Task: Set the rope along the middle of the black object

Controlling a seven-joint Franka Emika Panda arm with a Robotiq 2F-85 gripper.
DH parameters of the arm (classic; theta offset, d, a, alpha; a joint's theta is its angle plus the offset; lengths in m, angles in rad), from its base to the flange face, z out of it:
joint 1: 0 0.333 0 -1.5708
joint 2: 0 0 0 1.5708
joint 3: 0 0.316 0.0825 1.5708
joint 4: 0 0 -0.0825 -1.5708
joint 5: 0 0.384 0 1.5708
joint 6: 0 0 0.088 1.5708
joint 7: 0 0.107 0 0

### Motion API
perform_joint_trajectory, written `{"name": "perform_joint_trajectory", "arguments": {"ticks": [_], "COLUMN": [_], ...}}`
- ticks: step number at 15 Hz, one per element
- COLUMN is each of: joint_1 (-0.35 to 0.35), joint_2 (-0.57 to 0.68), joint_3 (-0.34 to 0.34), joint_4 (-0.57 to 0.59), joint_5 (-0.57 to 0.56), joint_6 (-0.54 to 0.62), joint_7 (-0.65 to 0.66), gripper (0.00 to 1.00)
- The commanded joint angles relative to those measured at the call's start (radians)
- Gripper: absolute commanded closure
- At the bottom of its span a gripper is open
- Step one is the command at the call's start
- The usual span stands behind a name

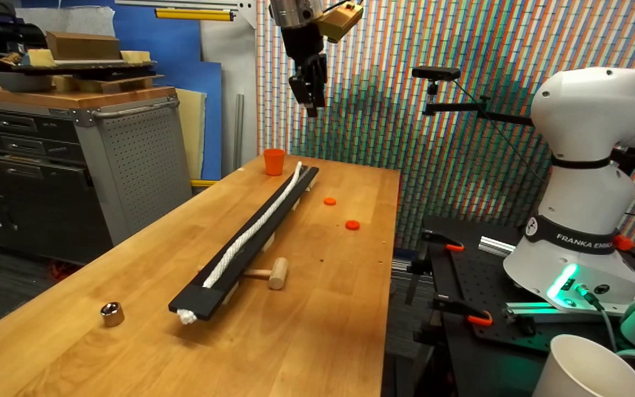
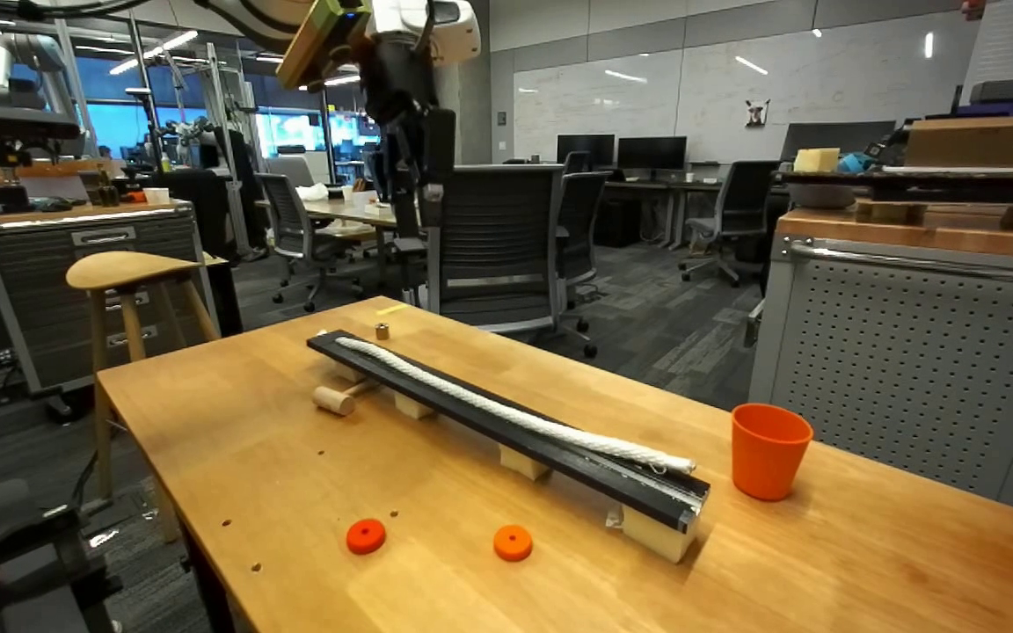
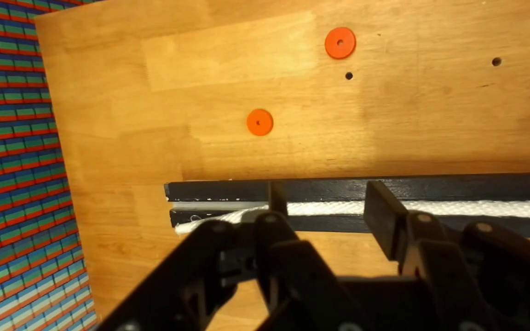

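Note:
The black object (image 1: 254, 242) is a long narrow bar with a groove, raised on small blocks; it also shows in an exterior view (image 2: 489, 424) and the wrist view (image 3: 329, 186). The white rope (image 1: 247, 234) lies along its groove for most of the length, in both exterior views (image 2: 506, 409). At the cup end the rope (image 3: 325, 208) leaves the groove and rests over one rail, with bare groove beside it. At the opposite end it passes under a black cap, and a white tuft sticks out. My gripper (image 3: 327, 197) is open and empty, high above the bar in both exterior views (image 1: 313, 107) (image 2: 414, 220).
An orange cup (image 2: 768, 453) stands beside the bar's end. Two orange discs (image 2: 513, 542) (image 2: 366, 535) lie on the wooden table (image 2: 234, 440). A wooden mallet (image 1: 278, 273) lies with its handle under the bar. A small metal cylinder (image 1: 112, 314) stands near the capped end.

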Motion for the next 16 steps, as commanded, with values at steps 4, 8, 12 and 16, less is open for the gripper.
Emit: {"name": "perform_joint_trajectory", "arguments": {"ticks": [4,8,12,16], "joint_1": [0.009,-0.167,-0.471,-0.752], "joint_2": [-0.132,-0.148,-0.038,0.134], "joint_3": [0.068,0.254,0.460,0.616], "joint_4": [-0.037,-0.069,-0.012,0.183], "joint_5": [-0.182,-0.338,-0.176,-0.057], "joint_6": [0.079,0.343,0.525,0.466], "joint_7": [0.123,0.196,0.042,0.050], "gripper": [0.17,0.00,0.00,0.00]}}
